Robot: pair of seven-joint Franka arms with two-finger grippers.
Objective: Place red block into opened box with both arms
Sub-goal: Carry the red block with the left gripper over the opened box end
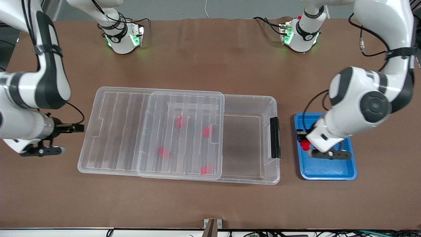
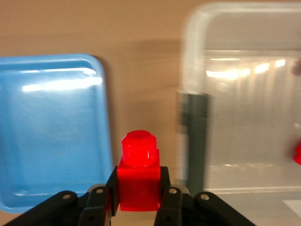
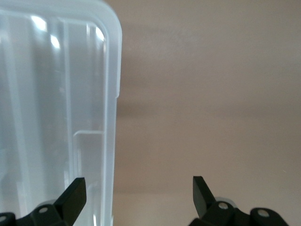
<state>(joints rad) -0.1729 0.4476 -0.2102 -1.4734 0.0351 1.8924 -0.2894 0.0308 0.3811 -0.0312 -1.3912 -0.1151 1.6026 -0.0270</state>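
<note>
the red block (image 2: 138, 176) is pinched between the fingers of the left gripper (image 1: 304, 144) over the blue tray (image 1: 329, 172); it should be carried level over the black latch bar (image 1: 275, 137) and released above the uncovered part of the box (image 1: 245, 144), clear of the slid-back lid (image 1: 151, 131). four red shapes, probably more blocks, are seen blurred under that lid. the right gripper (image 3: 138, 193) is spread wide, moving just beside the lid's edge, and no writing can be read.
</note>
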